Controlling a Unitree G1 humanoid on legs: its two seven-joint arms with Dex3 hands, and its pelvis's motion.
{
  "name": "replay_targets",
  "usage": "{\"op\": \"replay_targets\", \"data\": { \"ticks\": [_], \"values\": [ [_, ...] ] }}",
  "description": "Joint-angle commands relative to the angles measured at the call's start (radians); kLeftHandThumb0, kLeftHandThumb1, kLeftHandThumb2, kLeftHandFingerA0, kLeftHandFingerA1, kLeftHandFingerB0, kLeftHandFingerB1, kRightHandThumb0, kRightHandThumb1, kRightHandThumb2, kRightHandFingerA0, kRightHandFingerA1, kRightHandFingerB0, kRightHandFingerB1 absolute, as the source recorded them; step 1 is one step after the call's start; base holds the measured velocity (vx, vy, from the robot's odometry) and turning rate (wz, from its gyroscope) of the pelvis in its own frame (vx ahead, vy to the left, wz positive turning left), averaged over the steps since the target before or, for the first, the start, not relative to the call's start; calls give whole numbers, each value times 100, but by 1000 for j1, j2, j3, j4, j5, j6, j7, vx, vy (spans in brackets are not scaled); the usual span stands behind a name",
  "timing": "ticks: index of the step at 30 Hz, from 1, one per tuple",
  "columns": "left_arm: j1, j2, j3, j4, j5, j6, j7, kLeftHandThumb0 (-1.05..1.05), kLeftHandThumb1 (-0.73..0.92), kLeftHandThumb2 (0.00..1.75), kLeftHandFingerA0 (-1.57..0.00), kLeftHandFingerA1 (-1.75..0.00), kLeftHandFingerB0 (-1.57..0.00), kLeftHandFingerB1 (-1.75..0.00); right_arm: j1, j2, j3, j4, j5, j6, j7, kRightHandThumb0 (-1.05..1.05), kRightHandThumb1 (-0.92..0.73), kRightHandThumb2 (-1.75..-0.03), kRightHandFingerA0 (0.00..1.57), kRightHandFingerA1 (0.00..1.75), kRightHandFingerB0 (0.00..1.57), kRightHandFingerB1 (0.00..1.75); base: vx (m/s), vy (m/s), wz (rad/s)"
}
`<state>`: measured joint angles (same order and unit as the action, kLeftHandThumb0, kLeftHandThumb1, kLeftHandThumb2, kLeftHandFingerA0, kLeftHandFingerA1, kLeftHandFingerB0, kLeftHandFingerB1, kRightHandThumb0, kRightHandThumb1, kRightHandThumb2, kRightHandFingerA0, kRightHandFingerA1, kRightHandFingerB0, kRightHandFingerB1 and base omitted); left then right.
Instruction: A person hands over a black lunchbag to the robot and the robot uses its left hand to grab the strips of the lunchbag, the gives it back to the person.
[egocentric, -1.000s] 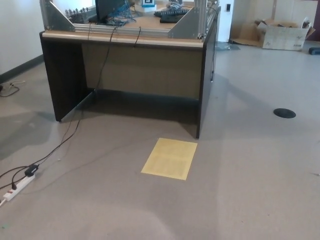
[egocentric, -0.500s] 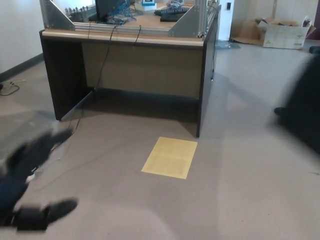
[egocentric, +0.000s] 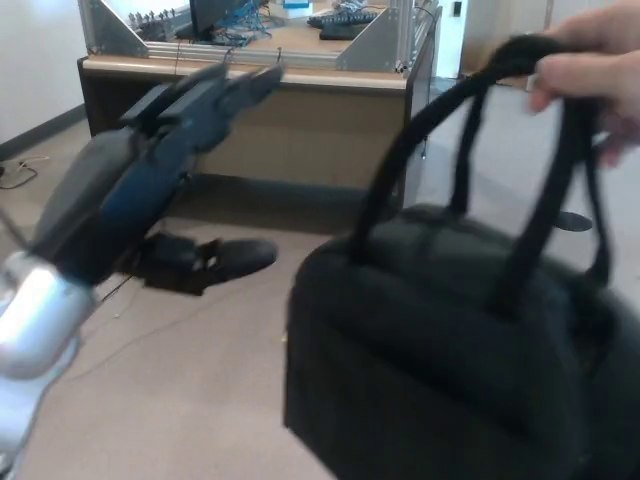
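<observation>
A black lunchbag (egocentric: 450, 350) hangs large in the right half of the head view, held up by its straps (egocentric: 470, 90) from a person's hand (egocentric: 590, 60) at the top right. My left hand (egocentric: 165, 160) is raised at the left, open, its two fingers stretched toward the desk and its thumb (egocentric: 215, 260) spread below. A gap remains between my hand and the bag's straps. The right hand does not show.
A dark desk (egocentric: 300, 130) with a metal frame and cables on top stands behind. A cable runs across the grey floor (egocentric: 200, 400) at the left. The bag hides the yellow sheet on the floor.
My left hand has risen from the bottom left to chest height, open. The person has swung the lunchbag in from the right until it fills the right half.
</observation>
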<state>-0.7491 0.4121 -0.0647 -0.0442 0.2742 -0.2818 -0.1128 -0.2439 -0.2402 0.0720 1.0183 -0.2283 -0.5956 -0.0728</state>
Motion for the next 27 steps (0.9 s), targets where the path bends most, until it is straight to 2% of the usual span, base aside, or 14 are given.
{"op": "replay_targets", "data": {
  "ticks": [1,7,8,9,10,15,16,19,20,22,23,24,26,27],
  "values": [
    [-81,-47,-44,-2,79,106,-3,-78,49,88,-4,-16,-8,-22,13,-10,-3,-2,-2,-15,-16,-68,-77,-63,47,42,41,38,0,0,0],
    [-170,-129,-116,10,144,146,11,-78,49,91,0,-15,-10,-22,14,-4,-14,6,17,-30,5,-68,-72,-63,47,43,39,38,0,0,0],
    [-173,-139,-122,9,153,151,16,-79,49,89,-4,-16,-8,-22,16,-5,-14,6,16,-32,5,-68,-72,-63,47,43,39,38,0,0,0],
    [-176,-150,-128,9,159,155,21,-83,62,60,0,-24,-7,-25,17,-5,-14,6,15,-31,6,-67,-72,-63,47,43,39,38,0,0,0],
    [-180,-165,-137,12,163,155,24,-78,48,87,-3,-15,-7,-21,18,-7,-13,6,13,-30,7,-68,-72,-63,47,43,39,38,0,0,0],
    [-217,-190,-162,59,200,137,38,-78,48,87,-3,-15,-8,-21,28,-9,-8,-1,7,-30,9,-67,-73,-63,46,42,38,37,0,0,0],
    [-230,-197,-168,79,213,133,52,-81,61,59,0,-25,-7,-26,29,-9,-8,-2,7,-33,11,-67,-72,-63,47,43,39,38,0,0,0],
    [-264,-211,-179,124,234,131,66,-82,61,60,0,-24,-6,-25,29,-7,-11,-1,14,-35,18,-67,-72,-63,46,43,39,38,0,0,0],
    [-289,-224,-188,158,246,129,80,-78,48,87,-3,-16,-8,-22,26,-7,-11,2,12,-30,17,-68,-72,-63,46,43,39,38,0,0,0],
    [-318,-239,-199,201,262,122,97,-78,48,87,-3,-16,-7,-22,26,-7,-7,3,5,-30,9,-68,-73,-63,46,42,39,38,0,0,0],
    [-339,-250,-211,226,281,123,114,-80,62,59,0,-24,-6,-25,27,-9,-8,2,7,-29,13,-68,-73,-63,46,42,39,38,0,0,0],
    [-364,-278,-229,256,305,129,149,-77,49,84,-5,-26,-10,-26,28,-10,-6,6,4,-29,12,-69,-73,-63,46,42,40,38,0,0,0],
    [-371,-296,-232,279,314,118,184,-77,49,81,-5,-35,-11,-33,30,-10,-6,8,5,-31,13,-69,-73,-63,47,42,40,38,0,0,0],
    [-376,-318,-232,302,328,106,242,-64,54,57,-24,-32,-26,-30,30,-9,-5,9,3,-31,12,-69,-72,-63,47,43,41,38,0,0,0]
  ]
}}
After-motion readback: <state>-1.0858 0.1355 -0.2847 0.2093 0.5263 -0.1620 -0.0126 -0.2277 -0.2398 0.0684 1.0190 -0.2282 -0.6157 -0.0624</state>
